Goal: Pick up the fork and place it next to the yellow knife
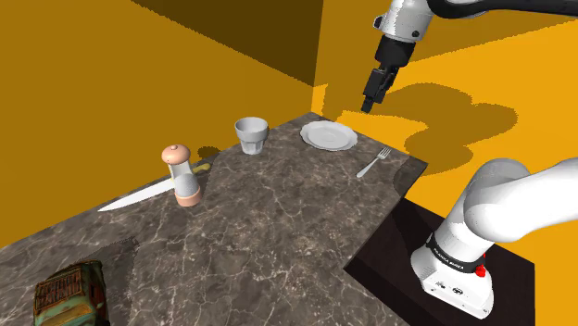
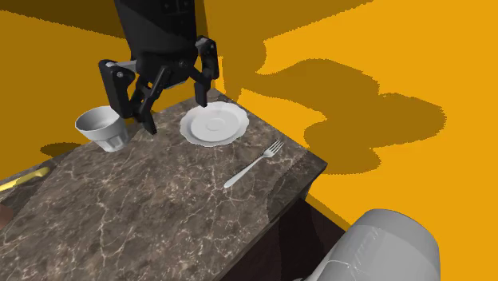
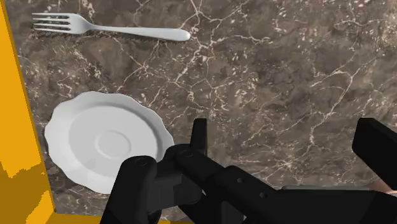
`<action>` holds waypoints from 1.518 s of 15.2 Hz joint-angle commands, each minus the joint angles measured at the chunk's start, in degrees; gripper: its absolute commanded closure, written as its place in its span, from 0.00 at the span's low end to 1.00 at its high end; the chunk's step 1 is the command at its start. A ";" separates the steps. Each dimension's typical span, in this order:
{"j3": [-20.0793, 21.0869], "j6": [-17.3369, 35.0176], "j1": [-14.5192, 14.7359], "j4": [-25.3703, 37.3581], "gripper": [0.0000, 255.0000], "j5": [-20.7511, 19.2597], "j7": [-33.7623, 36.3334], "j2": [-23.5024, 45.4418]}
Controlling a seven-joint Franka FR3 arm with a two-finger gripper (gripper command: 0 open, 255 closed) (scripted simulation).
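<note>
A silver fork [image 1: 374,164] lies on the dark marble counter [image 1: 278,222] near its edge by the stand, tines pointing away from the arm's base. The fork [image 2: 255,164] rests just beside a white plate [image 2: 214,125]. The knife [image 1: 139,194], with a silver blade and a yellow handle, lies far off at the shoulder view's left, partly behind a pepper mill [image 1: 182,174]. My black gripper [image 1: 369,100] hangs open high above the counter, over the area by the plate, holding nothing. Looking along the gripper [image 3: 289,143], the fork [image 3: 108,27] lies beyond the plate [image 3: 105,140].
A grey cup [image 1: 251,134] stands by the plate [image 1: 328,135]. A worn green toaster-like box [image 1: 69,294] sits at the counter's near left corner. Orange walls enclose the back. The counter drops off toward the stand [image 1: 463,278].
</note>
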 commanded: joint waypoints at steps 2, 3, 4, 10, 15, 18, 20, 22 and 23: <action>-1.07 0.61 0.48 -1.97 0.00 -0.83 -3.05 -1.01; -2.21 1.23 0.96 -3.87 0.00 -1.74 -6.09 -1.95; -3.38 1.86 1.39 -5.69 0.00 -2.73 -9.14 -2.81; -11.36 6.33 3.14 -14.79 0.00 -10.05 -27.64 -5.98; -19.17 11.60 3.73 -19.70 0.00 -17.48 -43.27 -5.15; -24.30 15.68 4.14 -21.31 0.00 -22.11 -52.60 -2.75; -27.85 18.82 4.61 -21.79 0.00 -25.05 -58.78 -0.32; -31.53 22.24 5.39 -21.79 0.00 -27.77 -64.88 2.74; -33.41 24.06 5.91 -21.61 0.00 -28.99 -67.92 4.50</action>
